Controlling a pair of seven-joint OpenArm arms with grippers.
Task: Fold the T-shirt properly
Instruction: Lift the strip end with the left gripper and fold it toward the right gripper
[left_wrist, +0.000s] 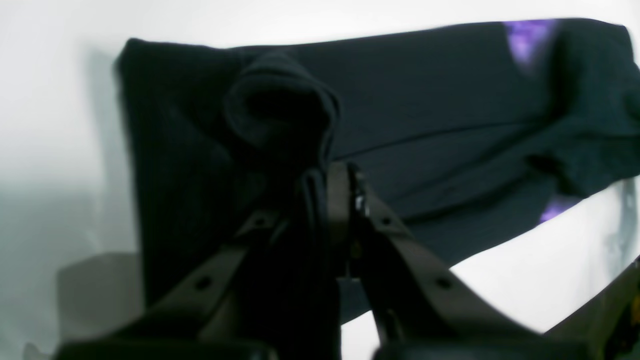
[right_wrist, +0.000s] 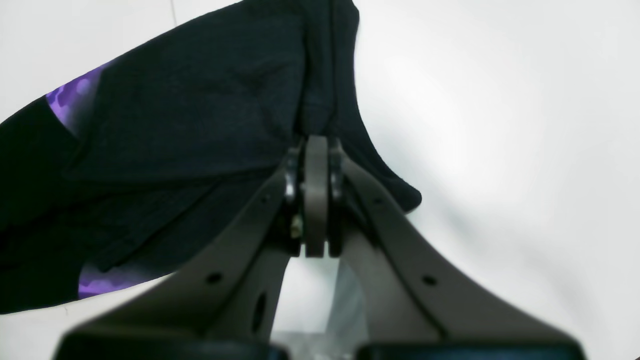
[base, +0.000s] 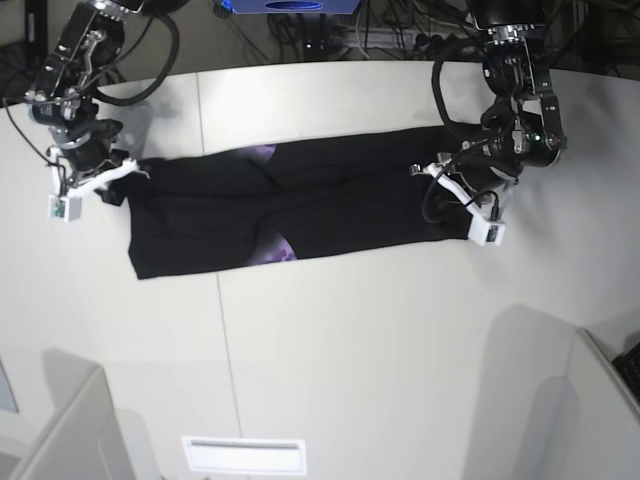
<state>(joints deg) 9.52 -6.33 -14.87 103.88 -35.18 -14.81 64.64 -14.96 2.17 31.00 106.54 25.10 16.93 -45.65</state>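
The black T-shirt (base: 330, 200) lies stretched in a long band across the white table, with purple print showing at its upper edge (base: 262, 152) and lower edge (base: 280, 250). My left gripper (base: 452, 195) is at the band's right end in the base view. In the left wrist view that gripper (left_wrist: 327, 182) is shut on a bunched fold of the T-shirt (left_wrist: 450, 115). My right gripper (base: 125, 175) is at the band's left end. The right wrist view shows it (right_wrist: 316, 142) shut on a gathered edge of the T-shirt (right_wrist: 200, 100).
The white table (base: 350, 340) extends toward the front below the shirt, with a seam line (base: 222, 330) running down it. Grey box-like panels stand at the front left (base: 70, 430) and front right (base: 530, 400). Cables (base: 400, 30) lie behind the table's back edge.
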